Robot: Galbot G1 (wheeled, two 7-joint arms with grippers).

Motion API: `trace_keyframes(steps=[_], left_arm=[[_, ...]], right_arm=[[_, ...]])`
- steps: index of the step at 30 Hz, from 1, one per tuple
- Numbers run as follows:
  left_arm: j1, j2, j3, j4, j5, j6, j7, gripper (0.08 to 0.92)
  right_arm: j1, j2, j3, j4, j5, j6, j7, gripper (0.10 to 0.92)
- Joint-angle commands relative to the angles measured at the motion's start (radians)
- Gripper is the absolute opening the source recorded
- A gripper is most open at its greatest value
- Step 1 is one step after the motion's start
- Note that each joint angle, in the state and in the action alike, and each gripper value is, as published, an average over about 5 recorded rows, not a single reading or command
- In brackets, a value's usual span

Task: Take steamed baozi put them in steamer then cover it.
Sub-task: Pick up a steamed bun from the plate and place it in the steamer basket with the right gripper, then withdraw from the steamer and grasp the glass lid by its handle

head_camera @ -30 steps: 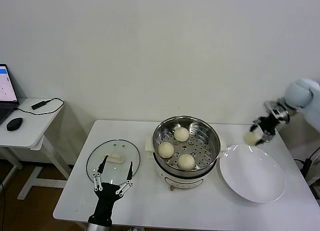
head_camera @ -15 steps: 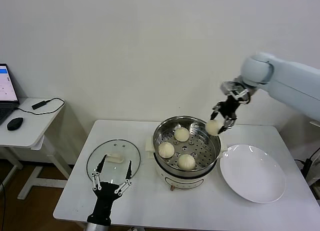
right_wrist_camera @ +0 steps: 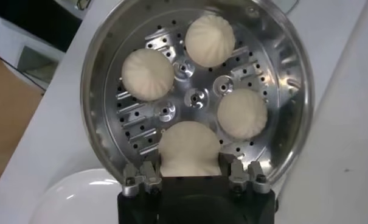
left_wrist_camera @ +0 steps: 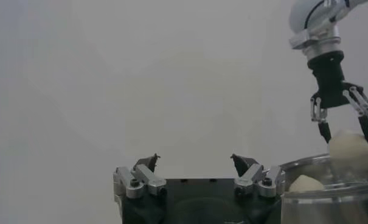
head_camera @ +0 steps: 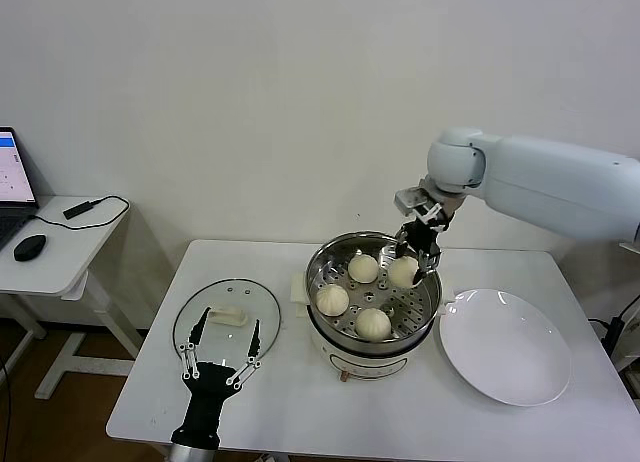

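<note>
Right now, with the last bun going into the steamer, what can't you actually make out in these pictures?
- Right gripper fingertips: in the right wrist view, hidden behind the held baozi.
- Whether that baozi touches the steamer tray: its underside is hidden in every view.
- Steamer in the left wrist view: cut off by the edge, only part of its rim shows.
- Laptop: cut off by the head view's edge, screen too small to read.

Three cream baozi (head_camera: 347, 296) lie in the shiny steamer (head_camera: 428, 300); a fourth (head_camera: 403, 271) hangs just above.

no readable text, labels or signs
</note>
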Motion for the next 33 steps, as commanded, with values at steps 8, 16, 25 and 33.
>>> trace_keyframes(steps=[8, 16, 25, 33], left_arm=[[0.0, 0.0, -0.005, 0.007, -0.002, 0.0, -0.002, 0.823], [0.001, -0.001, -0.004, 0.002, -0.002, 0.001, -0.004, 0.823], [0.0, -0.002, -0.005, 0.0, -0.001, 0.005, -0.004, 0.823], [-0.01, -0.001, -0.005, 0.003, 0.017, 0.017, -0.005, 0.823]], right_arm=[[-0.097, 0.043, -0.003, -0.036, -0.059, -0.013, 0.009, 0.653], [-0.103, 0.04, 0.0, -0.038, -0.087, -0.012, 0.006, 0.66], [-0.085, -0.005, 0.031, -0.005, -0.087, -0.009, 0.008, 0.794], [-0.111, -0.162, 0.239, 0.094, -0.041, -0.001, 0.03, 0.822]])
